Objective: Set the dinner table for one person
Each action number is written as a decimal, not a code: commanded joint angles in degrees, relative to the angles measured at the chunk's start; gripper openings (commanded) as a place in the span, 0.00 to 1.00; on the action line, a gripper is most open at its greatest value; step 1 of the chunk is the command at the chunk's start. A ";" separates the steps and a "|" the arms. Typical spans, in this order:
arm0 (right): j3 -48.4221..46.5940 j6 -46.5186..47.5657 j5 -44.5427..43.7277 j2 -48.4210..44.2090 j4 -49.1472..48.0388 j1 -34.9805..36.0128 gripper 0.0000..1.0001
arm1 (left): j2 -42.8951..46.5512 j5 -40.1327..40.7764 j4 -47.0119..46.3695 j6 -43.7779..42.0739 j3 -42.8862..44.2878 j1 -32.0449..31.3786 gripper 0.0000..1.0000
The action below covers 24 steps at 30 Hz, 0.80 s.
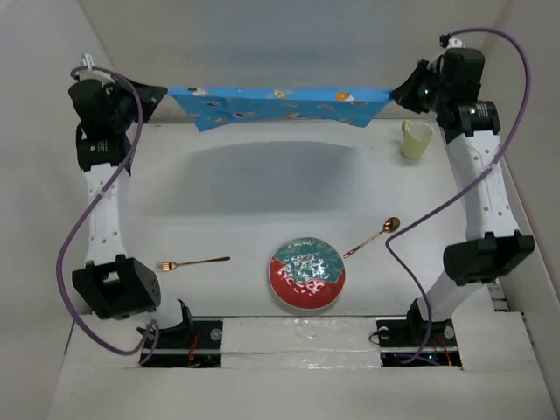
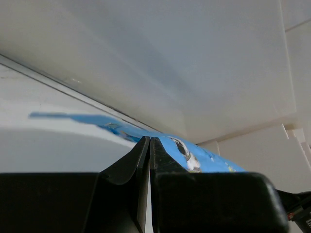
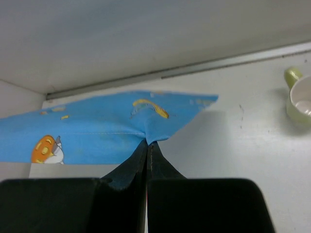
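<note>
Surface: matte-white dinner table (image 1: 262, 188) boxed in by pale walls, arm bases at the near edge.

Far edge, left to right. Left gripper (image 1: 160, 94): fingers pressed together, clamped on the left corner of the blue space-print placemat (image 1: 280, 103). The left wrist view shows the cloth running out from the closed tips. The placemat is stretched taut between the two arms, with its long axis running left–right, parallel to the far wall. It appears to hang above the table rather than lie on it; a broad soft shadow sits on the surface below and nearward. Right gripper (image 1: 395, 93): fingers together, pinching the right corner, with the fabric puckered at the tips in the right wrist view. Pale green cup (image 1: 416, 138): upright, just right of that corner and apart from the cloth.

Near row, left to right: copper fork (image 1: 192, 262), red-and-teal plate (image 1: 306, 273), copper spoon (image 1: 372, 238). All three lie on bare table, well apart from the mat.

Judgement: the mat is not yet laid. The deciding relation is that the open patch of table lies nearward of the held edge, between it and the plate. Both arms share the load evenly, so neither is nearer. They would need to come toward the bases and down together, keeping the long axis level, or the cloth will skew or sag. Risk: the free hem may drag onto the cup or the plate.
</note>
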State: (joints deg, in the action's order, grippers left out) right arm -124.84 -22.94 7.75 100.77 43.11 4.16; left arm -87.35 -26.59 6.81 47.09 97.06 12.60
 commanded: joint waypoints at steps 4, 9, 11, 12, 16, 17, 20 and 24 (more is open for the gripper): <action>34.01 0.44 4.29 -8.49 -11.74 -1.09 0.00 | 9.66 -2.85 -6.36 -2.97 -28.59 1.37 0.00; 46.34 0.00 7.28 -7.00 -15.86 -1.61 0.00 | 9.75 -0.14 -9.97 -4.72 -45.69 1.37 0.00; 48.79 -0.18 7.11 -4.45 -16.56 -1.61 0.00 | 8.08 0.57 -10.32 -6.82 -48.18 1.37 0.00; 49.51 -0.18 6.76 -3.75 -17.00 -1.61 0.00 | 6.25 0.57 -10.67 -7.45 -50.10 1.37 0.00; 52.49 -0.88 6.49 -0.05 -18.41 -1.61 0.00 | 4.03 0.13 -11.20 -9.21 -54.94 1.37 0.00; 53.46 -0.97 6.49 0.39 -18.94 -1.61 0.00 | 4.29 0.31 -11.03 -9.47 -55.74 1.37 0.00; 56.37 -0.97 5.96 -1.02 -19.03 -1.61 0.00 | 7.27 1.54 -8.65 -11.32 -57.68 1.37 0.00; 60.05 0.00 4.47 -4.34 -17.80 -1.61 0.00 | 10.62 3.82 -4.44 -14.04 -59.87 1.37 0.00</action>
State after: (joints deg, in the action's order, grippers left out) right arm -66.24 -23.57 13.30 100.75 26.96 2.96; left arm -81.17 -24.56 0.51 36.71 38.33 13.63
